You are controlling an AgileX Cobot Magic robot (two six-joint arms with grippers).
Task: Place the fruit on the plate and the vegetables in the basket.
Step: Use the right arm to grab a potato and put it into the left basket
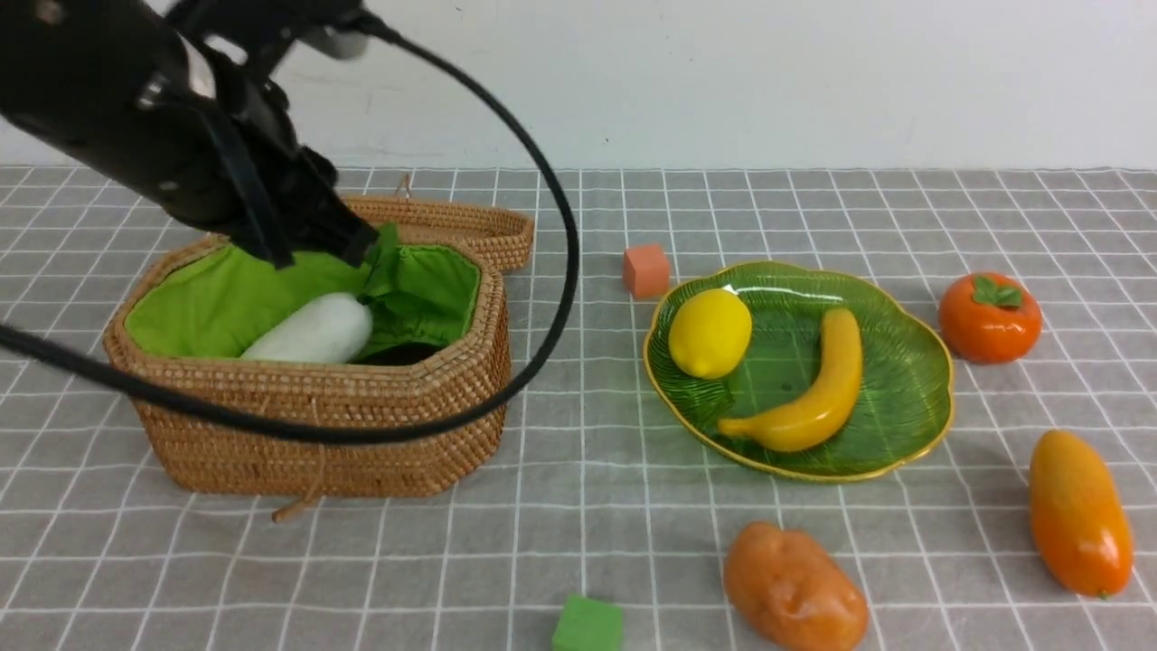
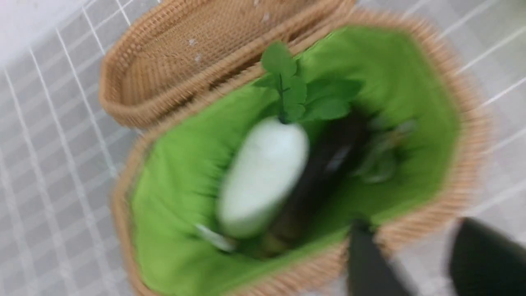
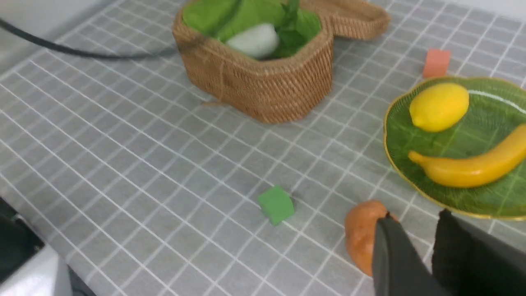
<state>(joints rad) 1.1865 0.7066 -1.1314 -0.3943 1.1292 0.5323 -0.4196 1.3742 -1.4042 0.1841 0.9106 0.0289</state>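
**A robot lab's tabletop test bench**

A grey cloth (image 1: 578, 506) with a white grid lies flat across the whole near ground and runs to a bare white wall (image 1: 768, 72) at the far side. The produce is glossy toy ware: a lemon (image 1: 710, 333) and a banana (image 1: 813, 398) on a green plate (image 1: 940, 398), right of a lined wicker basket (image 1: 316, 416). An orange cube (image 1: 645, 270) and a green cube (image 1: 587, 626) lie loose. At far left a black robot arm (image 1: 136, 108) trails a thick cable (image 1: 565, 271).
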